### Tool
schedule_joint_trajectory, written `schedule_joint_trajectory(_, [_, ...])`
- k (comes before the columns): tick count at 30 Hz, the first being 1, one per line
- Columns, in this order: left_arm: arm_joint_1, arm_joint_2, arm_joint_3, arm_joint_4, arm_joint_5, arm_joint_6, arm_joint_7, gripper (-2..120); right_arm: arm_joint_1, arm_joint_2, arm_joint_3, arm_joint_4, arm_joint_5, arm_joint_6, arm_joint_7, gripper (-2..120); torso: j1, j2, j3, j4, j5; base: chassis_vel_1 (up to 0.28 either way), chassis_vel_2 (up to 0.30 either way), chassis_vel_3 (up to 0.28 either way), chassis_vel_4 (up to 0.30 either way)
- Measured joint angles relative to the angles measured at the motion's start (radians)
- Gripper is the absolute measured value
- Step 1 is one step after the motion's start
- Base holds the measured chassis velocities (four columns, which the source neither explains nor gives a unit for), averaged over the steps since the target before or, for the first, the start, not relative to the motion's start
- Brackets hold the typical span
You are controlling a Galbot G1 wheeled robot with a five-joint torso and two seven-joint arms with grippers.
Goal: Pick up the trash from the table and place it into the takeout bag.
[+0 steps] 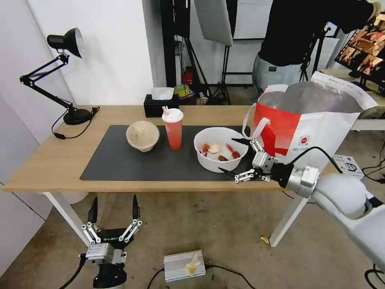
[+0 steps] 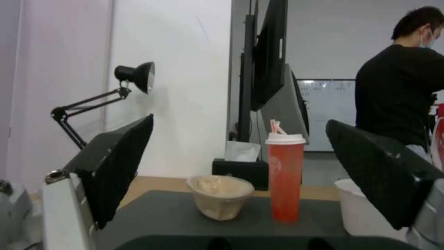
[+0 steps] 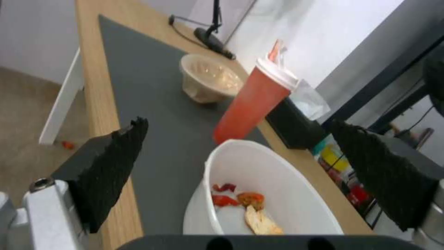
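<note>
On the dark grey mat (image 1: 120,160) of the light-wood table (image 1: 48,160) stand three pieces of trash: a beige bowl (image 1: 142,135) (image 2: 220,196) (image 3: 208,78), a red drink cup (image 1: 173,128) (image 2: 285,173) (image 3: 252,99) with white lid and straw, and a white bowl (image 1: 218,148) (image 3: 263,194) holding reddish scraps. My right gripper (image 1: 237,157) (image 3: 240,173) is open just right of the white bowl, its fingers spread wider than the bowl's side. The white-and-red takeout bag (image 1: 313,120) stands open at the table's right end. My left gripper (image 1: 114,208) (image 2: 240,173) is held open in front of the table's front edge.
A black tissue box (image 1: 158,105) (image 2: 240,170) and a black desk lamp (image 1: 66,72) sit at the table's back. A silver box (image 1: 184,265) and cables lie on the floor. A person in black stands behind the bag.
</note>
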Motion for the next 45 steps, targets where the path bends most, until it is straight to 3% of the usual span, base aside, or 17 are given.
schedule_joint_trajectory(13, [-0.001, -0.004, 0.000, 0.008, 0.000, -0.005, 0.005, 100, 0.252, -0.012, -0.160, -0.149, -0.013, -0.057, -0.133, 100, 0.000, 0.000, 0.000, 0.0000, -0.0001, 0.000, 0.000, 0.000, 0.000])
schedule_joint_trajectory(15, [-0.001, -0.006, -0.001, 0.010, 0.001, -0.005, 0.005, 100, 0.351, -0.002, -0.223, -0.199, -0.024, -0.071, -0.199, 100, 0.000, 0.000, 0.000, 0.0001, 0.0000, 0.000, 0.000, 0.000, 0.000])
schedule_joint_trajectory(22, [-0.002, -0.008, -0.002, 0.019, 0.001, -0.015, 0.005, 100, 0.480, 0.033, -0.308, -0.298, -0.056, -0.078, -0.322, 100, 0.000, 0.000, 0.000, 0.0001, 0.0000, 0.000, 0.000, 0.000, 0.000])
schedule_joint_trajectory(28, [-0.004, -0.009, -0.003, 0.027, 0.002, -0.022, 0.005, 100, 0.562, 0.070, -0.363, -0.381, -0.099, -0.094, -0.489, 100, 0.000, 0.000, 0.000, 0.0000, -0.0001, 0.000, 0.000, 0.000, 0.000])
schedule_joint_trajectory(45, [-0.006, -0.009, -0.006, 0.033, 0.002, -0.023, 0.004, 100, 0.646, 0.129, -0.458, -0.492, -0.153, -0.095, -0.569, 100, 0.000, 0.000, 0.000, 0.0000, -0.0001, 0.000, 0.000, 0.000, 0.000])
